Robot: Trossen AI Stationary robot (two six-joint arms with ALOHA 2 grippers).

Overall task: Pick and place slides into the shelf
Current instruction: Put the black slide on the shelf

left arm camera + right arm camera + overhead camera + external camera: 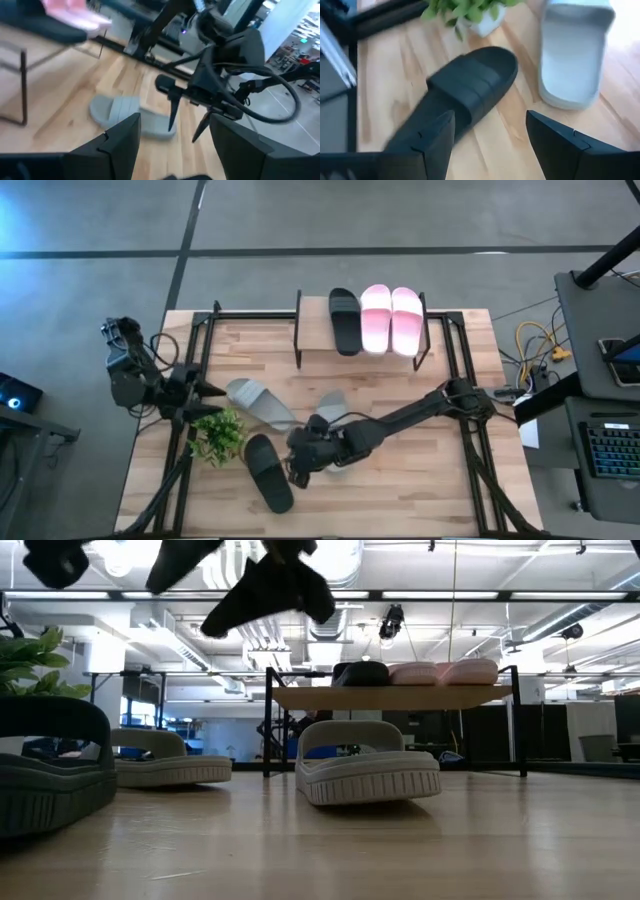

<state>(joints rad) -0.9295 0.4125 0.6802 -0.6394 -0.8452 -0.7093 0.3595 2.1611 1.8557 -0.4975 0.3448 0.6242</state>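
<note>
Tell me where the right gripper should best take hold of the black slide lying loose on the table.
Probably the strap. The black slide lies flat, sole down, so its wide strap arches up as the one raised part. The right gripper hovers open above it; coming straight down, one finger inside the toe opening and one outside, looks best. The plant crowds its toe end.

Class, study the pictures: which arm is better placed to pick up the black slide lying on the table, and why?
The right arm. Its open pincer hovers beside the black slide, facing it, while the left pincer waits beyond the small plant.
</note>
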